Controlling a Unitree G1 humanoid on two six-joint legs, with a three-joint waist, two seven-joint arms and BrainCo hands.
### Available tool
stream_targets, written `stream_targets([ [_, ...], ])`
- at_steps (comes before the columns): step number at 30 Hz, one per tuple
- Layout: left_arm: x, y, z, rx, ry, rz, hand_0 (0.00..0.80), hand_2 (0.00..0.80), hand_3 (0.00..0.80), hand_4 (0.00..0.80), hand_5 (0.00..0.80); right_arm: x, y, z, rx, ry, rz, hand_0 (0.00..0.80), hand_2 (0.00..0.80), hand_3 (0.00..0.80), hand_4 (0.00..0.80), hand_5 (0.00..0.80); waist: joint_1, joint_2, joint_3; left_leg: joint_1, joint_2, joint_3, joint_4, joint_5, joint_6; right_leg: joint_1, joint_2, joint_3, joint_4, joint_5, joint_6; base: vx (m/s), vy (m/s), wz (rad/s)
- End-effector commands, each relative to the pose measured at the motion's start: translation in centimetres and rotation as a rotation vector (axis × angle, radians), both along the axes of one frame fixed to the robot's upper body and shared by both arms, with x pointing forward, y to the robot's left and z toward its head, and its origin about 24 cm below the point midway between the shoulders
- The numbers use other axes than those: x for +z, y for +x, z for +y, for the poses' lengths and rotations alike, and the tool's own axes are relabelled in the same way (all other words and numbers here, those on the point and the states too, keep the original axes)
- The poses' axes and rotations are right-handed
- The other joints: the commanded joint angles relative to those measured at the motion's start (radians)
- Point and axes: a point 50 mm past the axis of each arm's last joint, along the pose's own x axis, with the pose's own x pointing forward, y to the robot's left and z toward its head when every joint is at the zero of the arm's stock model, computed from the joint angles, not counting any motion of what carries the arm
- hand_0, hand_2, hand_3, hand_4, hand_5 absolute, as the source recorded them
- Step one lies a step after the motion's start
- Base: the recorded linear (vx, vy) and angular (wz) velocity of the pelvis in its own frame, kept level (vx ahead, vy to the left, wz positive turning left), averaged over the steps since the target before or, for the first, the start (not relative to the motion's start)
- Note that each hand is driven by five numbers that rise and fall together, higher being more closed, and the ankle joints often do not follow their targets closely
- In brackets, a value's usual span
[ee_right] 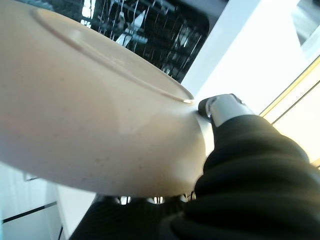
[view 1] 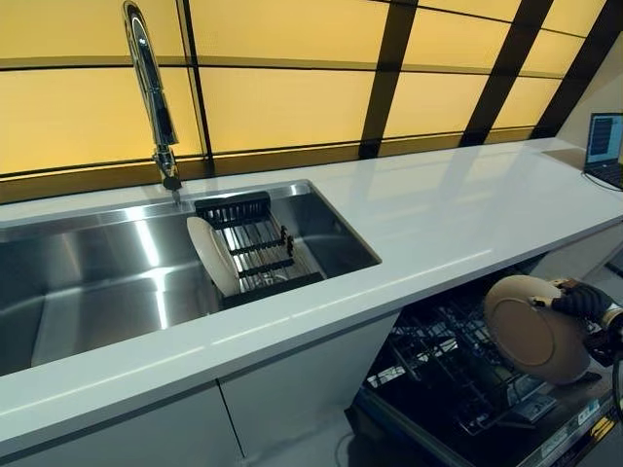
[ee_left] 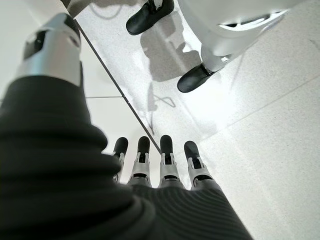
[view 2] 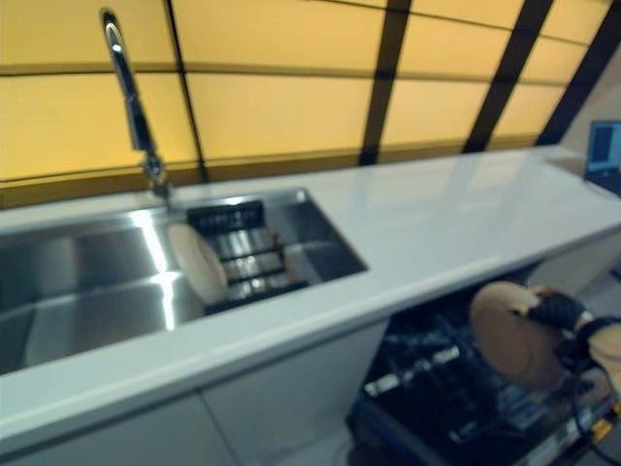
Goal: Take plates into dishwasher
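My right hand holds a beige plate on edge above the open dishwasher's lower rack, under the counter at the right. In the right wrist view the plate fills most of the picture, with the thumb pressed on its rim and the dark rack behind it. A second pale plate stands upright in the black drying rack inside the steel sink. My left hand shows only in its wrist view, fingers straight over the floor, holding nothing.
A tall chrome tap rises behind the sink. The white counter runs to the right, where a laptop sits at its far end. White cabinet doors close the space left of the dishwasher.
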Motion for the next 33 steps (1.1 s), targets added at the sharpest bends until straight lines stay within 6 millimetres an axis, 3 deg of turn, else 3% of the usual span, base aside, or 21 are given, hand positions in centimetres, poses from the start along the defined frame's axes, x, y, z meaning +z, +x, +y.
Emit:
stream_targets([
  [1,0.4,0.9,0.8,0.007,0.019,-0.034,0.000,0.000,0.000,0.000,0.000,1.4,1.9,1.7,0.038,-0.021,-0.105,0.800,0.800,0.800,0.800,0.800,0.039,-0.016,0.009,0.013,-0.036,-0.060,0.014,-0.060,0.053,-0.036,0.000,-0.013,0.027,0.034,0.074,-0.006,-0.013,0.05],
  [6,0.4,1.3,0.5,-0.008,0.018,-0.043,0.000,0.000,0.000,0.000,0.000,-0.4,2.2,3.0,0.069,-0.015,-0.067,0.800,0.800,0.800,0.800,0.800,0.047,-0.008,0.016,0.008,-0.036,-0.063,0.013,-0.059,0.052,-0.036,-0.006,-0.024,0.028,0.030,0.073,-0.012,-0.012,0.04],
  [15,0.5,1.5,0.4,-0.018,0.013,-0.043,0.000,0.000,0.000,0.000,0.000,-2.5,1.9,3.5,0.100,-0.031,0.000,0.800,0.800,0.800,0.800,0.800,0.054,-0.003,0.021,0.002,-0.036,-0.064,0.014,-0.057,0.049,-0.031,-0.012,-0.037,0.026,0.024,0.072,-0.002,-0.004,0.01],
  [25,0.4,1.9,-0.3,-0.032,-0.002,-0.062,0.000,0.000,0.000,0.000,0.000,-4.7,1.6,4.6,0.197,-0.266,0.066,0.800,0.800,0.800,0.800,0.800,0.065,0.007,0.020,-0.006,-0.035,-0.068,0.016,-0.052,0.045,-0.025,-0.016,-0.043,0.025,0.015,0.073,-0.004,-0.003,0.02],
  [33,0.4,2.3,-0.6,-0.046,-0.008,-0.070,0.000,0.000,0.000,0.000,0.000,-7.3,1.2,4.8,0.179,-0.255,0.137,0.800,0.800,0.800,0.800,0.800,0.078,0.018,0.017,-0.016,-0.040,-0.080,0.016,-0.049,0.043,-0.023,-0.021,-0.051,0.021,0.011,0.071,-0.007,-0.001,0.05],
])
